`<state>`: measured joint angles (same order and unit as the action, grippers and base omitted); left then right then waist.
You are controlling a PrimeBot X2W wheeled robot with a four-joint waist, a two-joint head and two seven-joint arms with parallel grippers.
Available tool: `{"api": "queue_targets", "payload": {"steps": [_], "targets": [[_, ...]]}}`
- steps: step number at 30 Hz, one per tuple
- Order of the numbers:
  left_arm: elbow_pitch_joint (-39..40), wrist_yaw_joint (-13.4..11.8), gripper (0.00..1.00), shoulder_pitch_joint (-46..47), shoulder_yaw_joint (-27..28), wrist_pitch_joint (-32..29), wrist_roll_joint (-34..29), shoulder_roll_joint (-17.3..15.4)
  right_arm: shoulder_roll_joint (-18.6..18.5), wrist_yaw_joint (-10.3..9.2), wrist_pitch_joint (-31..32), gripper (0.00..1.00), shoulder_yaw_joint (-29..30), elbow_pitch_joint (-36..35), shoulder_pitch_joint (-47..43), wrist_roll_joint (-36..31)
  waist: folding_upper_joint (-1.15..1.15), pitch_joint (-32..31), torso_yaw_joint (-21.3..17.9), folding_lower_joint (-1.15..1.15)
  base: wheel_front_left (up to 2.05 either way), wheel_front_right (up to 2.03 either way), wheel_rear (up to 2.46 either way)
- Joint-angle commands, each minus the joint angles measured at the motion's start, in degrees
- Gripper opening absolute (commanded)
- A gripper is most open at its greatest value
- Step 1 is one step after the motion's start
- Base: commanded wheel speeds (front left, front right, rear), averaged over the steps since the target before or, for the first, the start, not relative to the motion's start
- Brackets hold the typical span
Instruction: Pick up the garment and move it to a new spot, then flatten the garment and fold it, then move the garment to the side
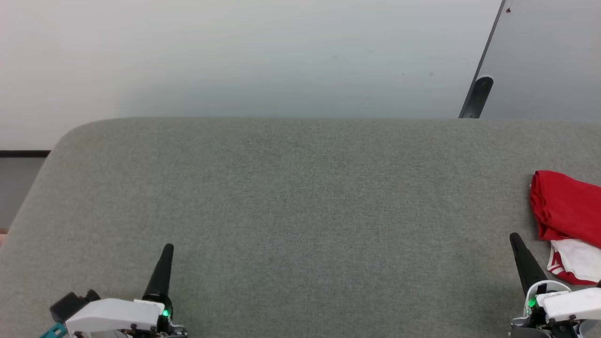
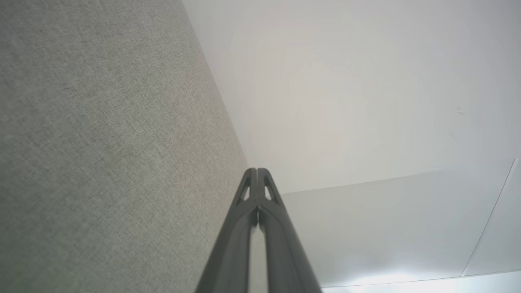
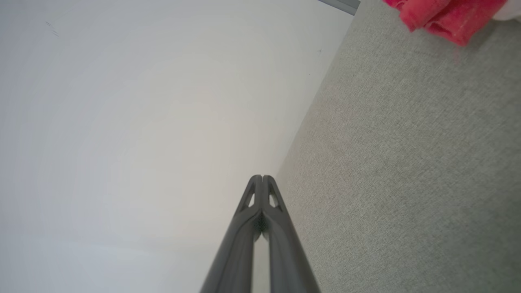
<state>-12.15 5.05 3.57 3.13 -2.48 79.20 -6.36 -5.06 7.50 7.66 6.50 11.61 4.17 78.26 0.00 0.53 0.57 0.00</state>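
Right, starting far left: the left gripper (image 1: 168,247) sits low at the near edge of the grey fabric-covered surface (image 1: 300,188), its two long dark fingers pressed together into one spike pointing away from the robot, with a green light glowing at its base. The left wrist view backs that up, with the fingertips (image 2: 252,174) meeting, no gap, nothing pinched between them, grey weave on one side and the pale wall (image 2: 366,81) on the other.

Across the middle it is open grey fabric, rounded at the far left corner, with the wall behind.

Moving right, a pale panel (image 1: 544,61) with a dark edge leans in at the top corner. Below it the right gripper (image 1: 514,237) is closed as well, tips together and holding nothing; the right wrist view shows the same clean seam.

And at the far right, the garment (image 1: 566,211): a red jersey folded into a compact bundle on the surface, cut off by the picture's edge, its white sleeve end (image 1: 580,260) with red striped trim lying just beside the right gripper's finger, a sliver of grey between them
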Motion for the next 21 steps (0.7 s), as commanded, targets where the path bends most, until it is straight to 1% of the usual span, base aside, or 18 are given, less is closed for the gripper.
{"api": "queue_targets", "payload": {"steps": [1, 21], "targets": [[0.0, 0.5, 0.00, 1.0, 0.5, -0.3, 1.3, 0.1, 0.2, -0.01, -0.2, 0.00, 0.1, 0.0, 1.3, 1.5, 0.00, 0.0, 0.0, 0.00, 0.00, 0.00, 0.00], [-1.1, 1.7, 0.00, 2.2, 2.1, -2.4, 8.1, 1.9, 1.4, 0.00, -0.8, 0.00, 0.1, 1.4, 1.8, 8.7, 0.00, -0.2, -0.3, 0.00, 0.00, 0.00, 0.00]]}}
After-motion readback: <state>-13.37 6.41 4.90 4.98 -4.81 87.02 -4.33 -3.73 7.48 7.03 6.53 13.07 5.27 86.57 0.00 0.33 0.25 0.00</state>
